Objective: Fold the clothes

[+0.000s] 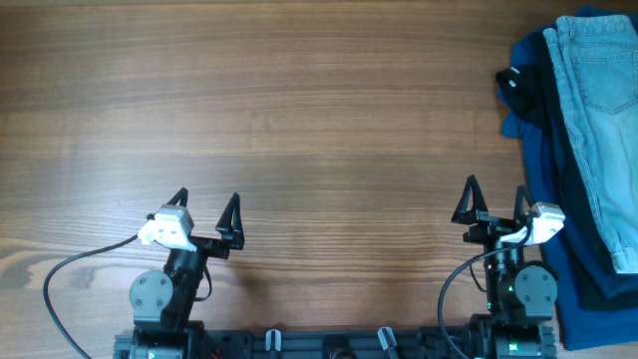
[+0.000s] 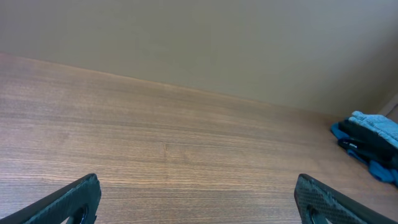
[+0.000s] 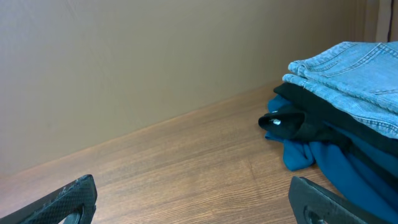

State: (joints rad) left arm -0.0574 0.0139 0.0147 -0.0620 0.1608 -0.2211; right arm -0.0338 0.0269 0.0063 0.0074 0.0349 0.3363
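Tabletop [image 1: 299, 100]: wood, stretching ahead of both jaws. Left jaws and right jaws are spread wide, pinching nothing.

Shorts [image 1: 603, 120]: just right of my right jaws and running away forward, well apart from the left. They top a stack, over a dark blue garment [image 1: 543, 199] and a black one [image 1: 518, 85].

Handling, my guess: light, limp denim, grippy, stiffer at the seams. Pinch a seamed edge, top layer only, so the stack stays put.

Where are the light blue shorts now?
Overhead view: the denim shorts lie at the right edge of the table, atop a black garment and a dark blue garment.
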